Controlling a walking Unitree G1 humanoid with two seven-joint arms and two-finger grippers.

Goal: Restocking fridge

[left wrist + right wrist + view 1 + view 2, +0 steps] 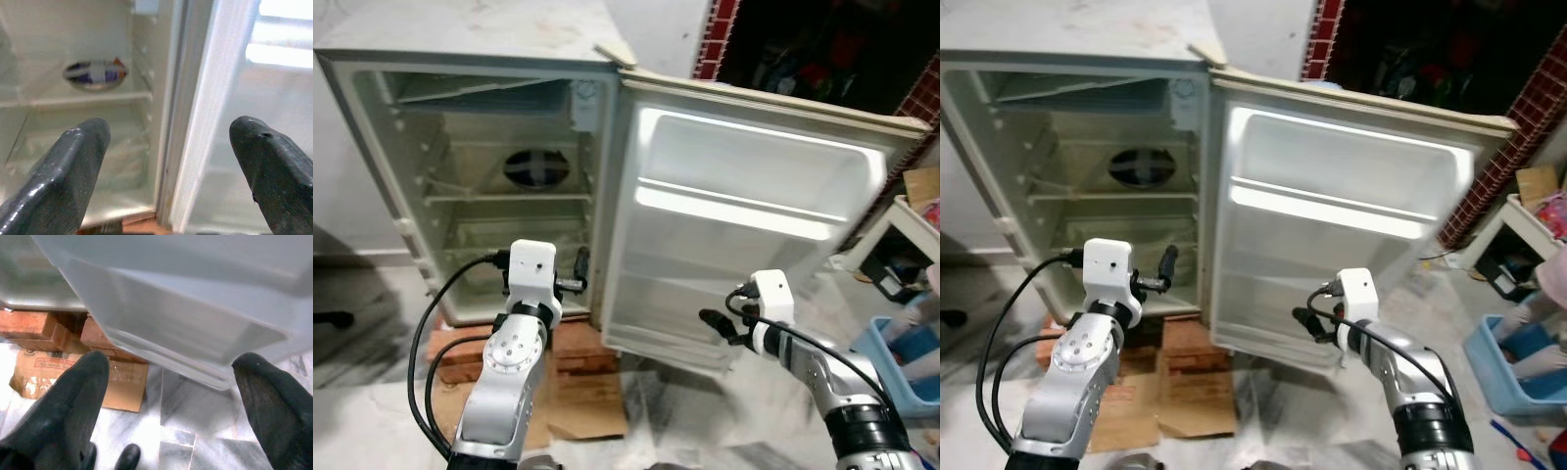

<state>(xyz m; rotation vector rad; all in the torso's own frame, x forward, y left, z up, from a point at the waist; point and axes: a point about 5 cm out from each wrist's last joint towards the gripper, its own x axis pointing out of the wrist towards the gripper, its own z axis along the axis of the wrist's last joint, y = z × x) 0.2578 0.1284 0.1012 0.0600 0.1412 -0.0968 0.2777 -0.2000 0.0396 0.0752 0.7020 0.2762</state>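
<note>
Fridge [460, 176] stands upright ahead of my left gripper [168, 161], door [744, 215] swung open beyond my right gripper [171, 396]. Both spread wide, empty; I see bare shelves, one round dish [94, 75] inside

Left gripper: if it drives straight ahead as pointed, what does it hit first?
Likely the fridge cabinet's hinge-side front edge, where the open door meets it. The left gripper, jaws open, frames that edge. Depth is unclear.
</note>
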